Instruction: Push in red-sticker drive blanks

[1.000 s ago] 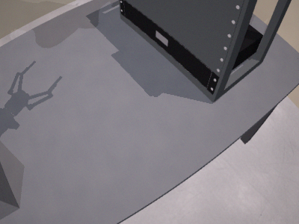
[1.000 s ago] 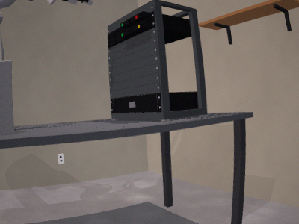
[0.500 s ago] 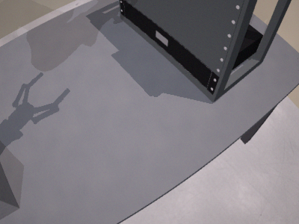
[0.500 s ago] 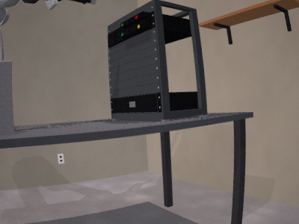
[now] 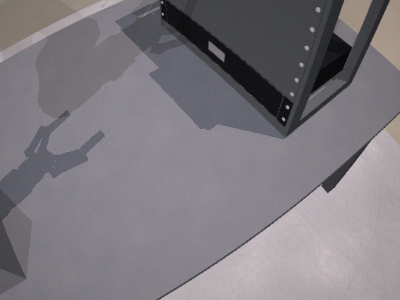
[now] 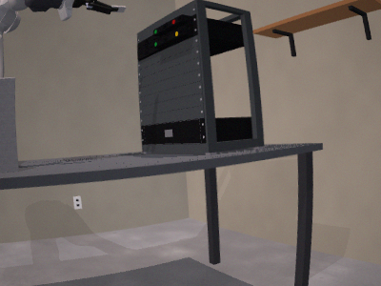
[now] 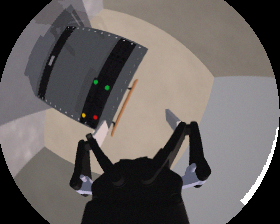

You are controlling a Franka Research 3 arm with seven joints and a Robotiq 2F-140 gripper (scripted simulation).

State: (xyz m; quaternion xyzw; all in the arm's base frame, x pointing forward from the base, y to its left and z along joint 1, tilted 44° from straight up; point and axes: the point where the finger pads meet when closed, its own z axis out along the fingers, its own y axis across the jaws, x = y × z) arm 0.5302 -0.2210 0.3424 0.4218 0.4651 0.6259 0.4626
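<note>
The dark rack (image 6: 190,91) (image 5: 250,25) (image 7: 75,66) stands on the grey table (image 6: 143,167) (image 5: 150,205). The black storage chassis (image 6: 167,35) sits at the top of the rack's front. It carries a red sticker (image 6: 173,22) (image 7: 95,117) at top right, a yellow sticker (image 6: 176,33) (image 7: 83,115) below it, and two green stickers (image 6: 155,30) (image 6: 155,43) (image 7: 95,82) (image 7: 106,87) to the left. My gripper (image 6: 113,0) (image 7: 135,120) is open and empty. It hangs in the air to the left of the rack's front, at about the height of its top and well apart from it.
A wooden wall shelf (image 6: 314,16) (image 7: 121,106) hangs behind the rack to the right. The arm's grey pedestal (image 6: 7,124) (image 5: 10,250) stands at the table's left end. The gripper's shadow (image 5: 55,152) falls on the table.
</note>
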